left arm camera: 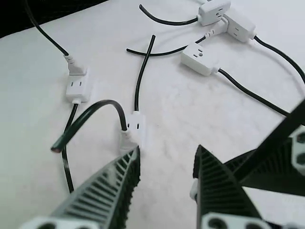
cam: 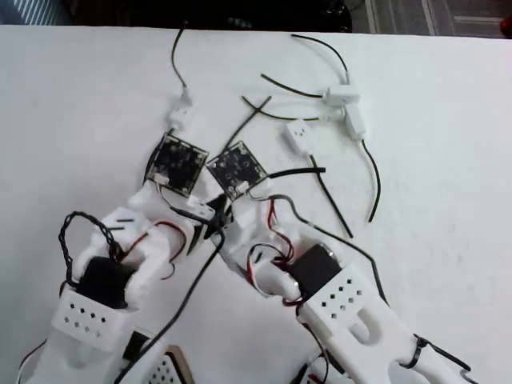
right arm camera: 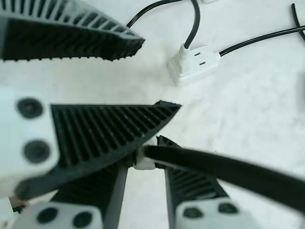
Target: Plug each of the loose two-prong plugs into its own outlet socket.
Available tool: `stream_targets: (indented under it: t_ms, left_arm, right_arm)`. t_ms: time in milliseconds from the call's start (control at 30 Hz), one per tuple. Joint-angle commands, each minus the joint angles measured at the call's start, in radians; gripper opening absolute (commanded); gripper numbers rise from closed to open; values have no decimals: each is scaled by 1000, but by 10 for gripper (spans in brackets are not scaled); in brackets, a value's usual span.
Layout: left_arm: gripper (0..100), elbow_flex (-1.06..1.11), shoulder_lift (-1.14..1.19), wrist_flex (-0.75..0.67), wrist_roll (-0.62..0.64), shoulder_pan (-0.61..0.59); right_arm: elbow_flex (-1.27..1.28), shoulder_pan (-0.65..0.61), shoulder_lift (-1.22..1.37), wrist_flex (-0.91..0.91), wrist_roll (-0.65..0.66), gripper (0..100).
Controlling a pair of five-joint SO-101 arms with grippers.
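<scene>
Five outlet sockets [left arm camera: 200,58] are laid on the desk [cam: 448,200]; left tool [left arm camera: 167,149] opened, right tool [right arm camera: 143,171] closed on one plug [right arm camera: 141,161].

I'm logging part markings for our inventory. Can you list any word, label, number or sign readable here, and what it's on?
No text can be read in these views.
On the outlet sockets: slots alone, no legible print.
On the dark boards at the arms' wrists: any marks are too small to read.
On the plug in the right gripper: no print seen.
</scene>
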Motion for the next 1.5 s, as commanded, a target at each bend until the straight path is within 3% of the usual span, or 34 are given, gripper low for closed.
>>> stream_targets:
  t_ms: [0, 200, 333, 500, 733, 1033, 1300, 1467]
  left_arm:
    - [198, -18, -18, -2, -5, -24]
    - [251, -21, 21, -25, -6, -70]
    - [252, -83, 202, -74, -6, -67]
    - [253, -341, 558, -64, -2, -13]
    - [302, -750, 1032, -37, 166, 65]
    - [295, -1295, 1573, -8, 327, 148]
    - [181, -1821, 2029, -5, 371, 171]
    - [177, -2133, 2190, 164, 373, 188]
  right_arm:
    - [-17, 130, -25, -45, -43, 17]
    - [-8, 435, -16, -193, -155, 17]
    - [48, 576, -16, -320, -255, 17]
    - [169, 708, -18, -547, -334, 17]
    - [180, 846, -24, -602, -450, 17]
    - [184, 889, -21, -636, -471, 17]
    - [186, 889, -22, -634, -471, 17]
    - [186, 889, -25, -631, -470, 17]
